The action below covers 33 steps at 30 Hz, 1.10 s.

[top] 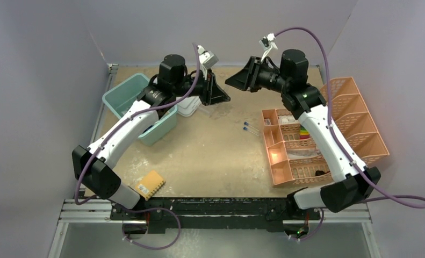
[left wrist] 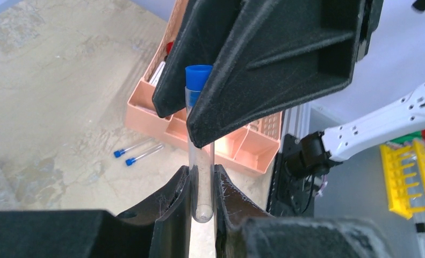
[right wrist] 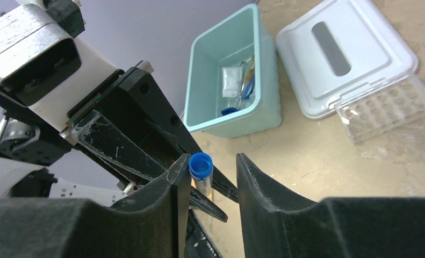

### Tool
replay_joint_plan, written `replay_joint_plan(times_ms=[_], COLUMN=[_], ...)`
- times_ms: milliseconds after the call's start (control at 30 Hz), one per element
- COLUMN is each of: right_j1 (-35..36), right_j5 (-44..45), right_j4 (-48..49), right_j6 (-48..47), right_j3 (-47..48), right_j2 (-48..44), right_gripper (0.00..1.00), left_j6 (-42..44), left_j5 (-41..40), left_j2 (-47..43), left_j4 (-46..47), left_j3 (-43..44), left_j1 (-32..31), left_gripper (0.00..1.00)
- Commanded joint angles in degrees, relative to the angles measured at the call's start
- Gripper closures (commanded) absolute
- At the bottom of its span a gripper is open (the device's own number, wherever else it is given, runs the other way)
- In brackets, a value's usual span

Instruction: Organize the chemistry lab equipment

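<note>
A clear blue-capped test tube (left wrist: pixel 201 158) hangs in the air between my two grippers, above the middle back of the table. My left gripper (left wrist: pixel 202 171) is shut on the tube's rounded bottom end. My right gripper (right wrist: pixel 213 161) is open around the blue cap (right wrist: pixel 200 165); the cap rests against one finger, with a clear gap to the other. In the top view the left gripper (top: pixel 221 97) and right gripper (top: pixel 231 81) meet tip to tip. Two more test tubes (top: pixel 250 128) lie side by side on the table. A clear tube rack (right wrist: pixel 384 107) lies by a white lidded box (right wrist: pixel 344 54).
A teal bin (top: pixel 137 105) at the back left holds a white packet (right wrist: pixel 231 80) and small blue items. The peach compartment organiser (top: pixel 307 145) stands at the right. A yellow-orange waffle sponge (top: pixel 149 184) lies near the front left edge.
</note>
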Motion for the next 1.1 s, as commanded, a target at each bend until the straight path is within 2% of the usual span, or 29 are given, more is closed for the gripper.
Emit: replay_joint_plan(times_ms=[0,167,300,433,533,633,733,867,933,967,1067], right_j1=[-0.95,-1.59,-1.61,-1.71,-1.71,-1.68,-1.73,-1.70,-1.69,-1.74,-1.71], right_j5=[-4.31,-8.57,-11.29,-10.59,-10.99,-11.64,-11.94,-12.26,-11.58,-10.92,-6.93], right_j4=[-5.75,-10.59,-10.12,-9.89,-10.13,-11.49,-12.30,-12.96,-13.25,-13.43,-14.57], right_j6=[-0.67,-0.22,0.90,0.46,0.17,-0.44,-0.79,-1.05,-1.37,-1.69,-4.10], right_j3=[4.03,6.71,6.28,6.06,6.14,6.87,7.52,8.13,8.51,8.75,9.95], right_j2=[2.73,5.97,6.44,6.41,6.66,7.15,7.54,8.22,8.39,8.40,8.85], right_gripper=[0.65,0.79,0.89,0.87,0.73,0.69,0.73,0.86,0.89,0.90,0.91], left_j6=[11.99,17.12,17.38,13.65,13.62,14.72,16.33,17.06,16.70,16.13,12.95], left_j5=[4.99,4.76,2.93,1.92,1.46,1.11,0.23,-0.70,-2.36,-3.92,-13.59], left_j2=[0.69,1.59,1.44,1.20,1.11,1.45,1.91,2.45,2.56,2.58,1.85], left_j4=[-10.65,-17.02,-17.02,-11.73,-11.27,-12.46,-14.33,-14.95,-14.71,-14.27,-11.63], left_j3=[5.67,7.53,7.04,5.22,4.67,4.82,5.31,5.63,5.61,5.50,4.19], left_j1=[-0.03,-0.03,-0.05,-0.05,-0.05,-0.04,-0.04,-0.05,-0.03,0.01,0.01], left_gripper=[1.00,1.00,1.00,1.00,1.00,1.00,1.00,1.00,1.00,0.99,0.70])
